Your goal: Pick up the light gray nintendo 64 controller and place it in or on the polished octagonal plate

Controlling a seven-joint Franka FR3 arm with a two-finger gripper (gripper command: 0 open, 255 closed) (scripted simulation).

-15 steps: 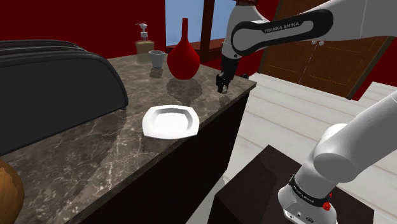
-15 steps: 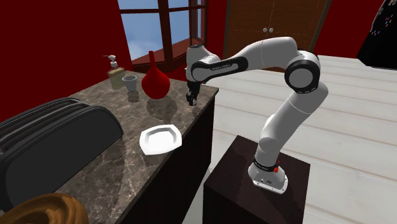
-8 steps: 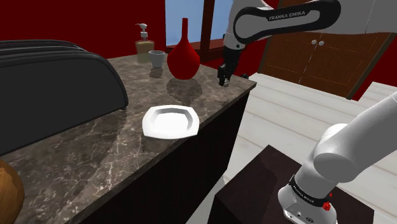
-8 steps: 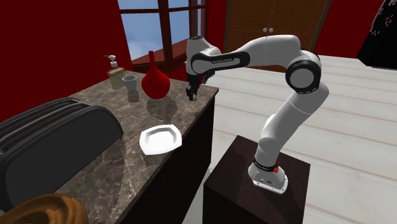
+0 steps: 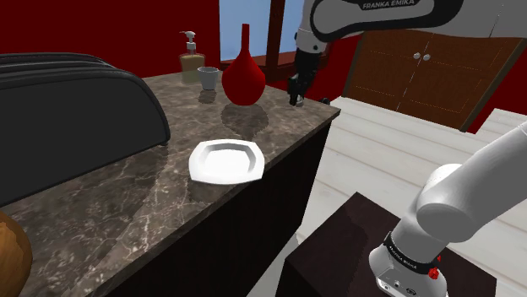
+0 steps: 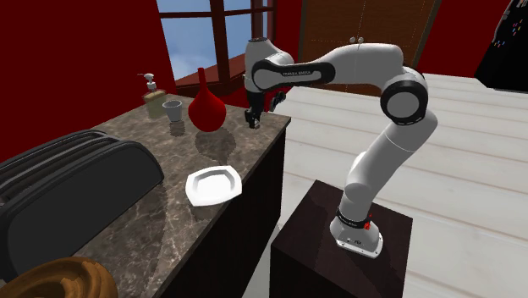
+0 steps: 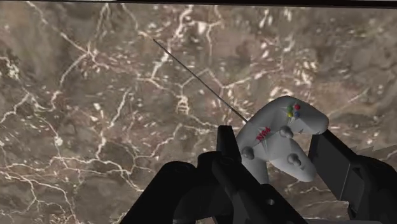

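Note:
A light grey controller (image 7: 280, 137) with small coloured buttons sits clasped between my two black fingers, above the brown marble counter (image 7: 95, 95). My gripper (image 7: 273, 145) is shut on it. In the shoulder view the gripper (image 5: 295, 96) hangs above the counter's far corner, beside the red vase. The white octagonal plate (image 5: 203, 165) lies nearer the camera, toward the counter's front edge, well apart from the gripper. In the second exterior view the gripper (image 6: 252, 120) is up and to the right of the plate (image 6: 196, 190).
A red vase (image 5: 243, 78), a grey cup (image 5: 208, 78) and a soap dispenser (image 5: 191, 61) stand at the counter's back. A big black appliance (image 5: 67, 110) takes up the shoulder view's left. A wooden bowl (image 5: 10, 253) sits at the near corner.
The arm has lifted: the gripper rose from close over the counter's far corner to well above it, with the controller still clasped.

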